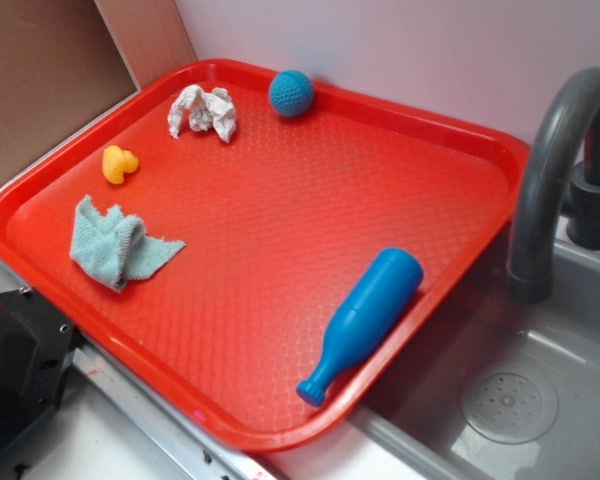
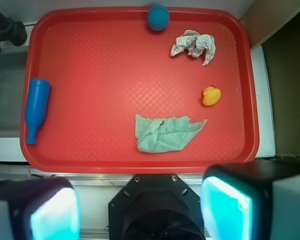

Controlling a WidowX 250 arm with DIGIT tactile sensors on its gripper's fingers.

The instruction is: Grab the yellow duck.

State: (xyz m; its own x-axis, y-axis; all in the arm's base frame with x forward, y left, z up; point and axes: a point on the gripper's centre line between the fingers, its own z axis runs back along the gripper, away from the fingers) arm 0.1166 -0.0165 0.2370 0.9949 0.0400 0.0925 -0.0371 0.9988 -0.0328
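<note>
The yellow duck [image 1: 119, 164] lies on the red tray [image 1: 310, 240] near its left edge; in the wrist view the duck [image 2: 211, 95] is at the tray's right side. My gripper [image 2: 140, 210] is open and empty, high above and in front of the tray's near rim [image 2: 140, 167]. Its two pads [image 2: 225, 210] with cyan faces stand wide apart at the bottom of the wrist view. The gripper does not show in the exterior view, only a black base part at the lower left.
On the tray: a light green cloth [image 1: 115, 245] near the duck, a crumpled white cloth [image 1: 203, 110], a blue knitted ball [image 1: 291, 93] at the far rim, a blue bottle [image 1: 365, 320] lying on its side. A grey sink [image 1: 520, 400] with faucet [image 1: 555, 170] is at right.
</note>
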